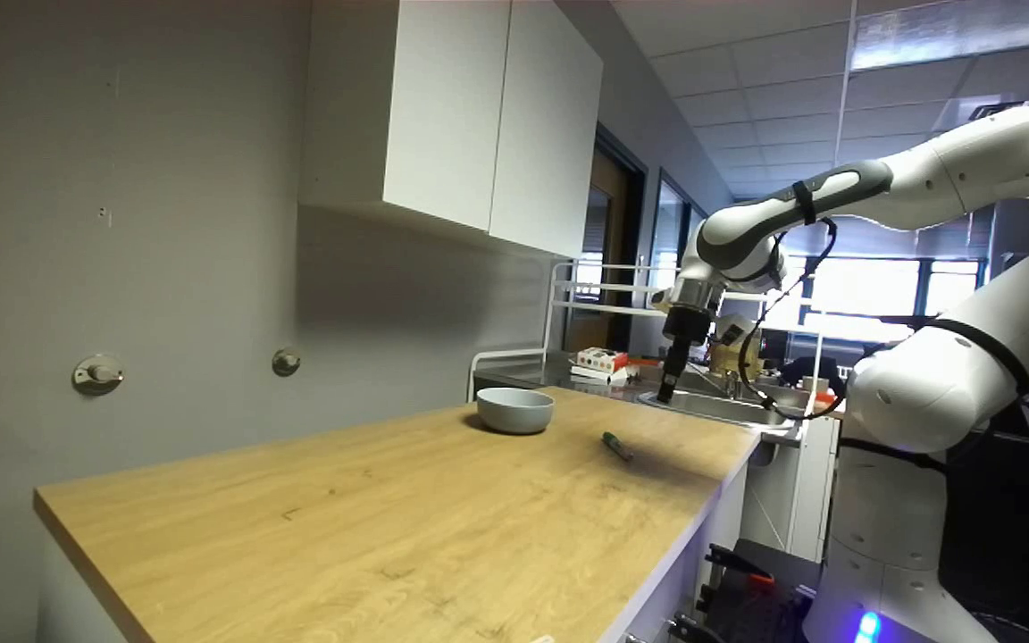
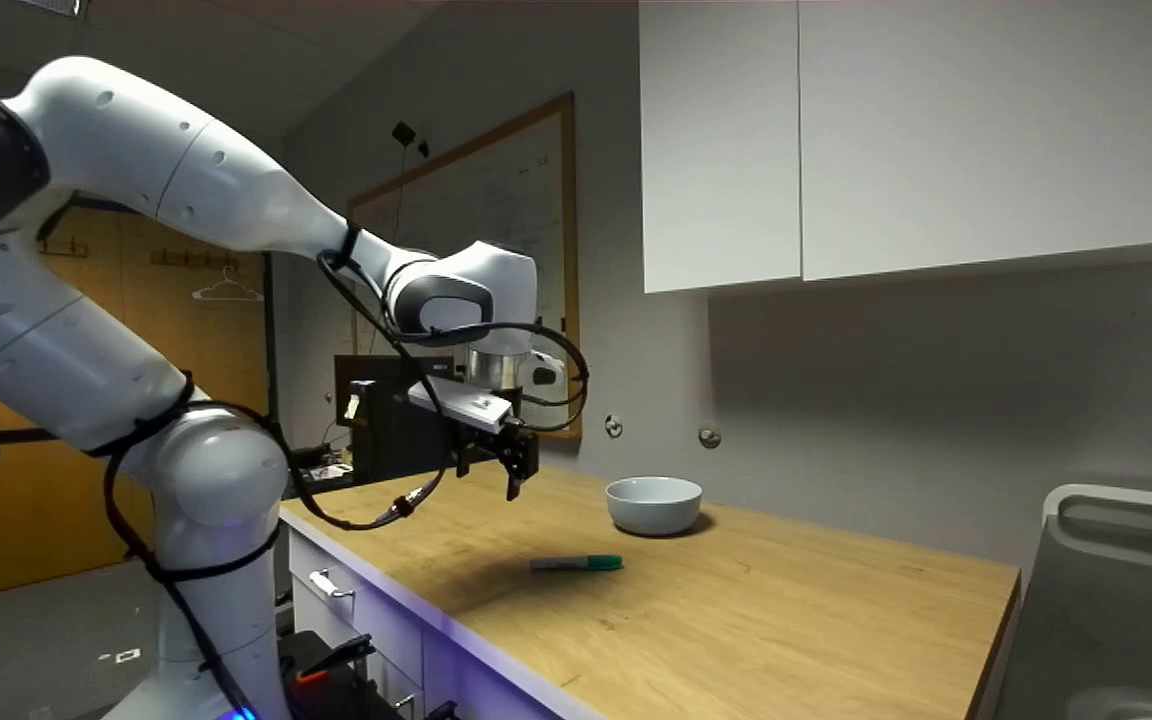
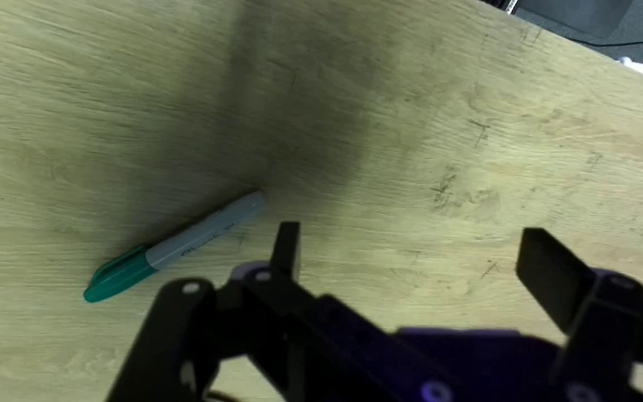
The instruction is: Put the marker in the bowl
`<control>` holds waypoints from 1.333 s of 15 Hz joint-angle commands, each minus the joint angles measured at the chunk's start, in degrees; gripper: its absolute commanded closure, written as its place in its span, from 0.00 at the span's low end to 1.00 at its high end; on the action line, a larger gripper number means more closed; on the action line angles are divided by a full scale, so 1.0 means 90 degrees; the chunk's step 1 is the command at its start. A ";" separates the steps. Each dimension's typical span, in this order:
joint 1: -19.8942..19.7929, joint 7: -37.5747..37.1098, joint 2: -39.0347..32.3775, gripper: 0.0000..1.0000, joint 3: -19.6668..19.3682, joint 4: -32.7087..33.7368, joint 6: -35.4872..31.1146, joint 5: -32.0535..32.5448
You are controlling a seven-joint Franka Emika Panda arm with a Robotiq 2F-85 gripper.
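The marker has a grey body and a green cap. It lies flat on the wooden counter in both exterior views (image 1: 617, 446) (image 2: 576, 563) and in the wrist view (image 3: 173, 245). The light grey bowl stands upright on the counter near the wall in both exterior views (image 1: 515, 413) (image 2: 654, 507); it is out of the wrist view. My gripper (image 3: 409, 234) is open with nothing between its fingers. It points down above the counter in both exterior views (image 1: 665, 395) (image 2: 488, 482). In the wrist view the marker lies to the left of the left finger, outside the jaws.
The wooden counter (image 1: 336, 518) runs along the wall. A white wall cabinet (image 1: 452, 116) hangs above its back side. A sink (image 1: 729, 408) and a white wire rack (image 1: 514, 354) are beyond the counter's end. A cable (image 2: 336, 520) hangs in a loop from the arm.
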State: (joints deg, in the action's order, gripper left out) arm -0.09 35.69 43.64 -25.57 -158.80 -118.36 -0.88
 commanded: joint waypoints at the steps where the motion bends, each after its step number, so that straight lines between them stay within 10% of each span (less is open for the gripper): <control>1: -0.0140 0.0076 -0.0106 0.00 0.0137 0.0045 0.0009 -0.0197; 14: -0.0395 -0.1417 -0.2272 0.00 0.0312 0.0743 -0.2138 -0.1019; 20: -0.0814 -0.2696 -0.3418 0.00 0.0596 0.1375 -0.1735 -0.1065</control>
State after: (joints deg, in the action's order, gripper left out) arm -5.69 15.68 18.33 -22.38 -150.97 -137.82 -8.86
